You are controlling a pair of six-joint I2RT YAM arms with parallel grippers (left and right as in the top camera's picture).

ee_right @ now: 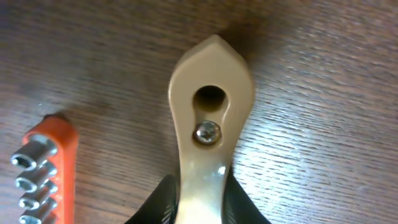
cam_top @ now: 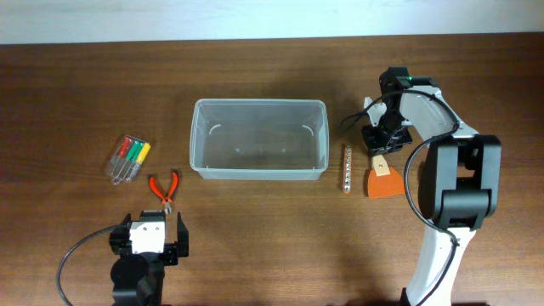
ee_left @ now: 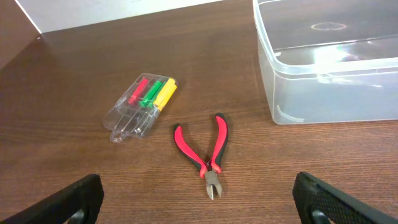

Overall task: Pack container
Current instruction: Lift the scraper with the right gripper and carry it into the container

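Note:
The clear rectangular container (cam_top: 259, 171) stands empty at the table's middle; its corner shows in the left wrist view (ee_left: 323, 93). My right gripper (cam_top: 380, 150) is right of it, shut on the beige handle of a putty scraper (cam_top: 382, 181) with an orange blade, which lies on the table. The right wrist view shows the handle (ee_right: 211, 87) pinched between the fingers (ee_right: 200, 202). My left gripper (cam_top: 155, 223) is open and empty near the front left, its fingers (ee_left: 199, 199) just short of red-handled cutting pliers (cam_top: 164, 187) (ee_left: 205, 149).
A small clear pack of red, green and yellow screwdrivers (cam_top: 127, 159) (ee_left: 141, 102) lies left of the container. An orange bit holder with metal sockets (cam_top: 347, 168) (ee_right: 43, 168) lies between the container and the scraper.

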